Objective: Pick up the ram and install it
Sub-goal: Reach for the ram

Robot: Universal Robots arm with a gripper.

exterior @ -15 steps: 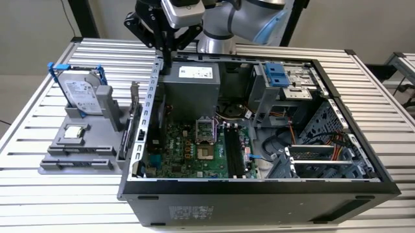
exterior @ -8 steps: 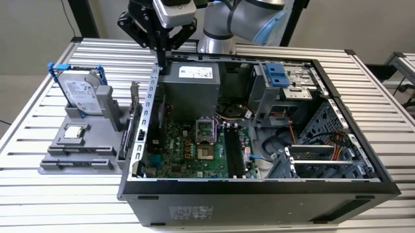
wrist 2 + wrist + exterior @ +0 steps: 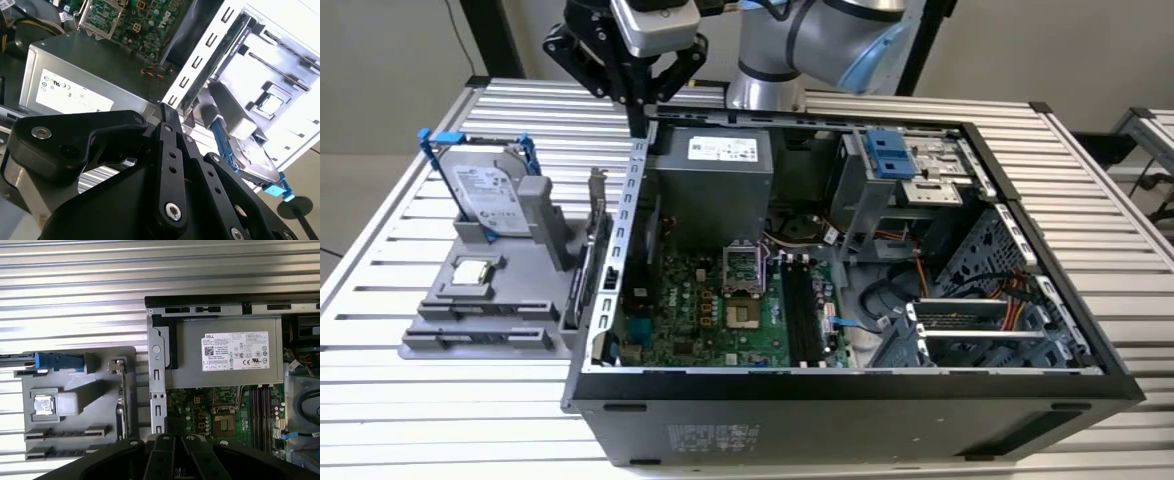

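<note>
We see the gripper (image 3: 638, 118) hanging over the far corner of the open computer case (image 3: 854, 410), at the exterior view's left, its fingers pressed together on nothing. The ram (image 3: 123, 405) stands on edge in the grey holder (image 3: 95, 390) just beside the case wall, apart from the gripper and untouched.

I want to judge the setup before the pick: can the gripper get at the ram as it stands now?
Probably yes. The ram stands on edge in the gray holder, outside the computer case, with its upper edge uncovered. The gripper hangs above the case wall beside it, fingers shut.
</note>
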